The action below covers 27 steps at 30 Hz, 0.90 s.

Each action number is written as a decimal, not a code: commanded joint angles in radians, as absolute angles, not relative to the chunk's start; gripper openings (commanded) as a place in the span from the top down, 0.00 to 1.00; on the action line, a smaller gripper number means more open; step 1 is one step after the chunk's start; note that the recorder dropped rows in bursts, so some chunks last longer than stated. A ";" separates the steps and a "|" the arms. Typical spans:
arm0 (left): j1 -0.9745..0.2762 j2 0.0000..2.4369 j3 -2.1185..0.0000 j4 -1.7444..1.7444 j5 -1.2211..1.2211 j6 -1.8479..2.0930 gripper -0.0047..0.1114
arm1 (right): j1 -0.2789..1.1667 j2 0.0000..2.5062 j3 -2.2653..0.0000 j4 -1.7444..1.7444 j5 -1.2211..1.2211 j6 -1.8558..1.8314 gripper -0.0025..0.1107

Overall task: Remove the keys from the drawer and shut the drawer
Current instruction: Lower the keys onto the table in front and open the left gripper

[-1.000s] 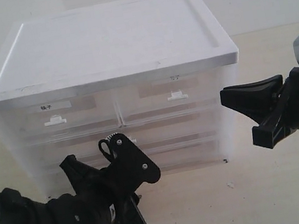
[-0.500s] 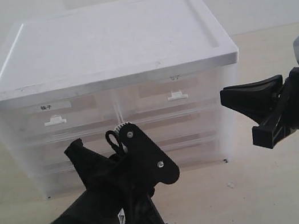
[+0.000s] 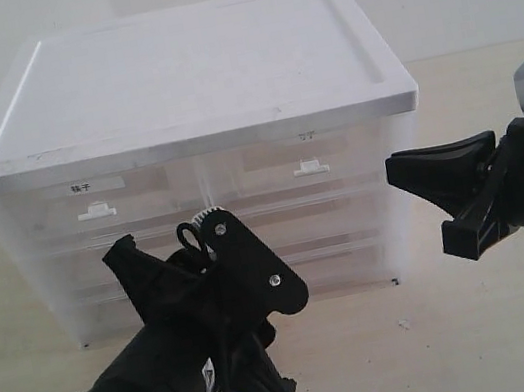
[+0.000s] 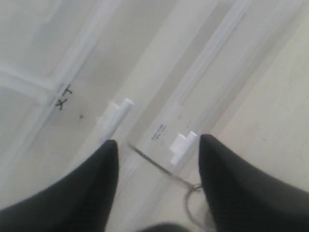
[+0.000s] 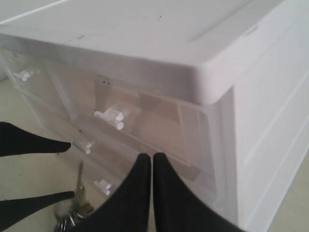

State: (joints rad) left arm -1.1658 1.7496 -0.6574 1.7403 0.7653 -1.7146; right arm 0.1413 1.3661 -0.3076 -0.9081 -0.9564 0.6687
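The drawer [image 3: 296,218] is the middle tier of the white-topped cabinet [image 3: 189,67], and its front sits flush with the others. Its small white handle [image 4: 116,113] lies just ahead of my left gripper [image 4: 157,142], which is open and low in front of the cabinet [image 3: 163,239]. The keys [image 4: 189,186] show as a thin key blade and a ring by one left finger. In the right wrist view the keys [image 5: 72,212] sit between the left fingers, below the bottom handle. I cannot tell whether they hang or rest on the table. My right gripper [image 5: 152,155] is shut and empty, off the cabinet's right corner [image 3: 395,170].
The bottom drawer's handle [image 4: 183,142] and label sit between the left fingers. Two half-width top drawers [image 3: 90,201] have their own handles. The cabinet stands on a pale table [image 3: 467,322], with a white wall behind it.
The left gripper has risen and moved in toward the lower drawer fronts. The right gripper has not moved.
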 commanded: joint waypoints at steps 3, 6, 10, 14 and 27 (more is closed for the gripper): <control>-1.170 1.741 -0.652 1.744 0.804 -1.735 0.47 | 0.140 1.368 -0.313 -0.910 -0.959 0.670 0.98; -1.176 1.741 -0.652 1.744 0.788 -1.752 0.57 | 0.140 1.368 -0.313 -0.910 -0.959 0.670 0.98; -1.192 1.739 -0.650 1.744 0.709 -1.783 0.81 | 0.140 1.368 -0.313 -0.910 -0.959 0.670 0.98; -1.247 1.739 -0.640 1.744 0.694 -1.791 0.92 | 0.140 1.368 -0.313 -0.910 -0.959 0.670 0.98; -1.547 1.231 -0.506 1.744 0.782 -1.847 0.92 | 0.140 1.152 -0.311 -0.993 -0.879 0.724 0.98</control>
State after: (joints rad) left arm -1.5104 1.3338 -0.5314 1.7427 0.7649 -1.8310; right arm 0.1413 1.2304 -0.3076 -0.9625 -0.9194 0.6907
